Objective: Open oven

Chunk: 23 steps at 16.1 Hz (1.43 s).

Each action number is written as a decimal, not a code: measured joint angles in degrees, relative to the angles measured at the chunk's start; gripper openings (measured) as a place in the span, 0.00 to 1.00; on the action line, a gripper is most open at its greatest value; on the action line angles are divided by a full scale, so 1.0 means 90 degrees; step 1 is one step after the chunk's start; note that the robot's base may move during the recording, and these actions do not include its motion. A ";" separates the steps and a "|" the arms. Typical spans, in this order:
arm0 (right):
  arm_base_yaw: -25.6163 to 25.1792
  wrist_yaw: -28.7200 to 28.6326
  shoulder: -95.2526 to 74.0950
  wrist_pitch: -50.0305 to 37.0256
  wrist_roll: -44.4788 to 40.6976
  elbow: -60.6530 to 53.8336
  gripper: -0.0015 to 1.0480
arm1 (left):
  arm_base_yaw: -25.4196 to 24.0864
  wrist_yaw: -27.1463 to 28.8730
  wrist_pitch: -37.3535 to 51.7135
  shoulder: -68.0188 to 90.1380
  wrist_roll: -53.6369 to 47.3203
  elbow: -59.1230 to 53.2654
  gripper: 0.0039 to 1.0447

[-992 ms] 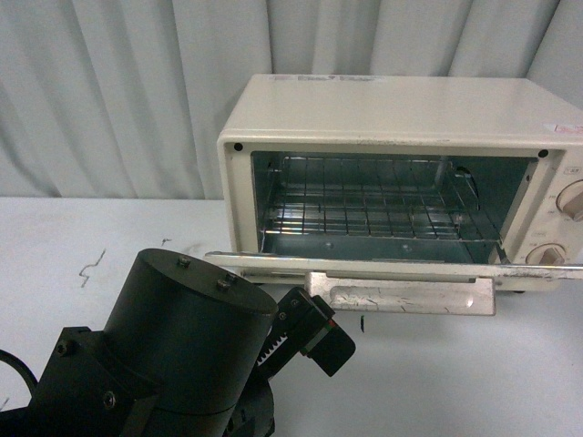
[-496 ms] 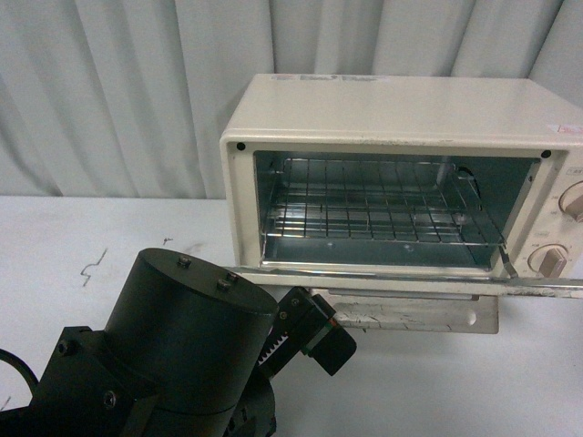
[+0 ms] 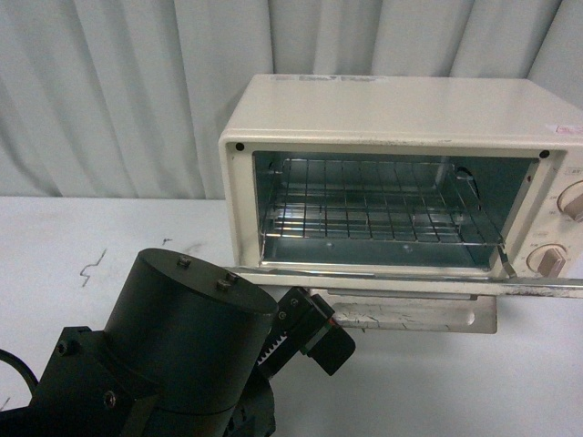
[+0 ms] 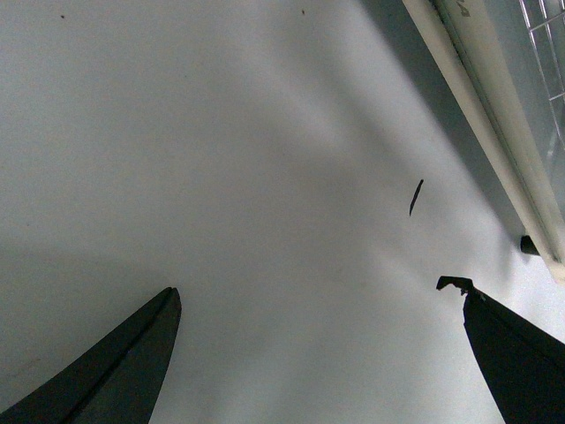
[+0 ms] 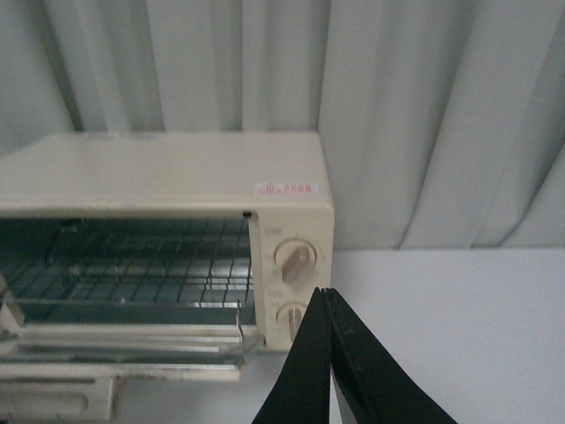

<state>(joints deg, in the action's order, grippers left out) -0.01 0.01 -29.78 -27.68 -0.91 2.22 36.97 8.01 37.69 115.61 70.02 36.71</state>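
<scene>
Oven (image 3: pixel 392 109) door (image 3: pixel 401 276) lies flat open — left jaws spread, right jaws pressed together.

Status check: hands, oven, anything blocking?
Left hand open, empty, over table. Right hand shut, empty. Oven door folded down, rack showing. Nothing in the way.

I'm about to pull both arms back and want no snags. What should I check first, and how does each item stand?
1. Oven door swung fully down: ok.
2. Left claw open and empty: ok, only bare table shows between its fingers.
3. Left claw clear of the door: ok. The left wrist view shows a gap, though the front view puts the claw close to the handle.
4. Right claw shut, holding nothing: ok.
5. Wire rack lying inside the oven: ok.
</scene>
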 joint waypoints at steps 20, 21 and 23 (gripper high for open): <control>0.0000 -0.0005 0.3288 0.2977 0.0005 -0.0168 0.02 | 0.0000 0.0002 -0.0002 0.0000 0.0000 0.0002 0.94; 0.0000 -0.0002 0.3293 0.3104 0.0005 -0.0177 0.02 | 0.0000 0.0017 -0.0017 0.0000 0.0000 0.0002 0.94; 0.0000 -0.0002 0.3293 0.3096 0.0005 -0.0177 0.02 | 0.0000 0.0007 -0.0010 0.0000 0.0000 0.0002 0.94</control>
<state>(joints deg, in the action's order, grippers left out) -0.01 -0.01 -0.14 0.19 -0.86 0.62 36.97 8.08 37.60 115.61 70.02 36.73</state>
